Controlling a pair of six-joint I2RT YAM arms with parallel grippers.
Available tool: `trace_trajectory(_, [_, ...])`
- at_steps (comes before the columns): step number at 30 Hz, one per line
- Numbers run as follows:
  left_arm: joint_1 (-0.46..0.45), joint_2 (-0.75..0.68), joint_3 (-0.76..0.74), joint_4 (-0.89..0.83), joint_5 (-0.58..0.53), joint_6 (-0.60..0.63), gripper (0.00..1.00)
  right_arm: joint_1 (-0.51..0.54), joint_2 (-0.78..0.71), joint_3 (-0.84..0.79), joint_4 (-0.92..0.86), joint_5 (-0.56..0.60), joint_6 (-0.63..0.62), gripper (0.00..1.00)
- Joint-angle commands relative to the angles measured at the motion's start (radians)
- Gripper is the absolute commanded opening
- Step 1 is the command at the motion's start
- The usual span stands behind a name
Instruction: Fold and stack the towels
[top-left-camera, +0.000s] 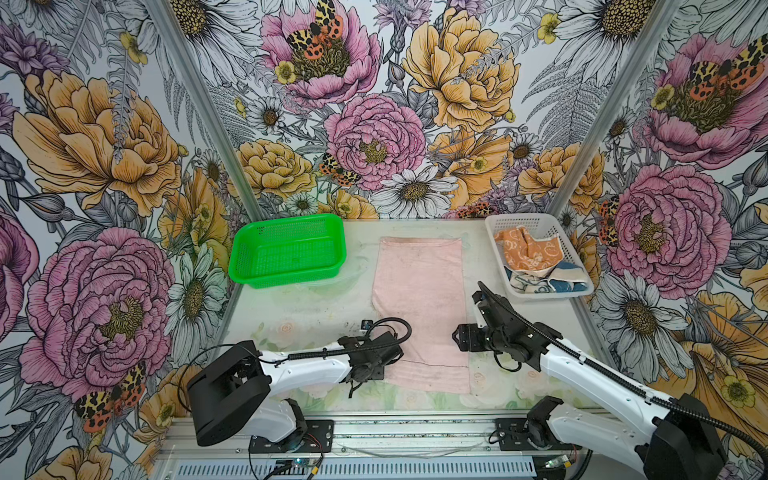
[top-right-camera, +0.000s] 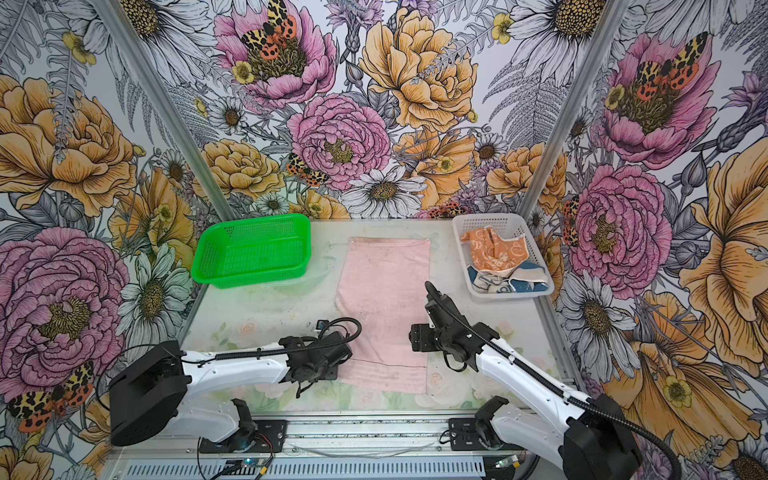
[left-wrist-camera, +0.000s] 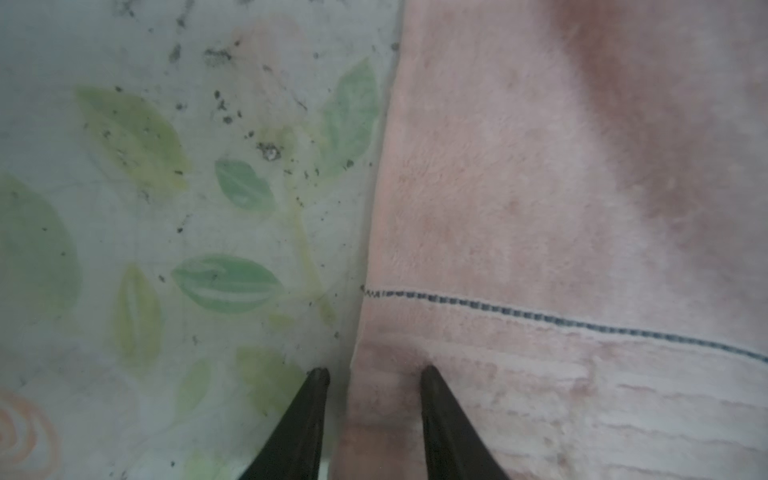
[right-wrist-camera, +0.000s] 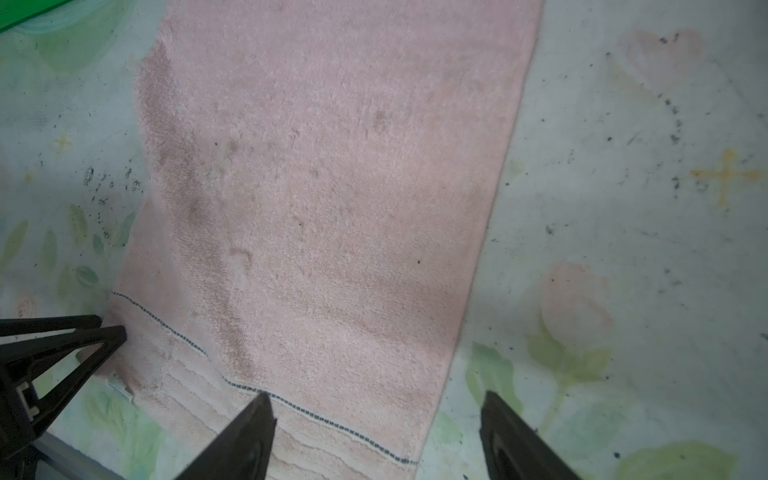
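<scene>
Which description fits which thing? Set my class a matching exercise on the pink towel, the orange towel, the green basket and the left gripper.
Things
1. pink towel
2. orange towel
3. green basket
4. left gripper

Descriptions
A. crumpled in the white basket
B. fingers astride a towel's edge
C. spread flat in the middle of the table
D. at the table's back left, holding no towel

Pairs: 1-C, 2-A, 3-D, 4-B

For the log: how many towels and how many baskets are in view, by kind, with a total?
Towels: 3 (pink towel flat on the table; orange towel and blue towel in the white basket)
Baskets: 2 (green basket, white basket)
Total: 5
</scene>
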Motion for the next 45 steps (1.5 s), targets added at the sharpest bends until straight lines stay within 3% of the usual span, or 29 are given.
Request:
trace_trajectory(1, [-0.042,0.048,0.014,-0.114,-0.075,-0.120,0.39,0.007,-0.029,0.015,-0.023,-0.002,0.003,0.80])
trace_trajectory(6, [-0.142,0.068,-0.012,-0.185,-0.070,-0.271,0.38,0.007,-0.023,0.046,-0.045,0.004,-0.013,0.80])
trace_trajectory(13, [-0.332,-0.018,-0.110,-0.206,-0.028,-0.492,0.38,-0.005,0.087,0.170,-0.073,0.030,-0.085,0.82])
trace_trajectory(19, [-0.290,-0.108,0.033,-0.311,-0.159,-0.380,0.42,-0.002,0.205,0.253,-0.065,-0.017,-0.117,0.82])
trace_trajectory(22, [-0.215,-0.167,0.159,-0.319,-0.270,-0.263,0.52,0.006,0.180,0.192,-0.023,-0.036,-0.086,0.82])
trace_trajectory(24, [-0.130,-0.194,0.233,-0.252,-0.293,-0.103,0.57,0.005,0.148,0.118,0.046,-0.067,-0.058,0.81])
trace_trajectory(27, [0.104,-0.204,0.285,0.026,-0.087,0.164,0.72,0.006,0.137,0.032,0.152,-0.140,-0.014,0.81])
trace_trajectory(30, [0.344,-0.124,0.337,0.237,0.158,0.246,0.96,0.005,0.169,0.014,0.228,-0.180,0.005,0.81])
trace_trajectory(33, [0.469,0.082,0.554,0.268,0.266,0.310,0.99,0.007,0.203,0.013,0.323,-0.211,0.008,0.81])
trace_trajectory(39, [0.538,0.557,0.989,0.265,0.419,0.301,0.99,0.002,0.297,0.087,0.394,-0.200,-0.027,0.86])
trace_trajectory(42, [0.549,0.735,1.166,0.265,0.464,0.248,0.99,-0.004,0.350,0.109,0.434,-0.197,-0.040,0.99])
trace_trajectory(45, [0.553,0.875,1.307,0.260,0.493,0.204,0.99,-0.007,0.389,0.099,0.510,-0.211,-0.035,0.99])
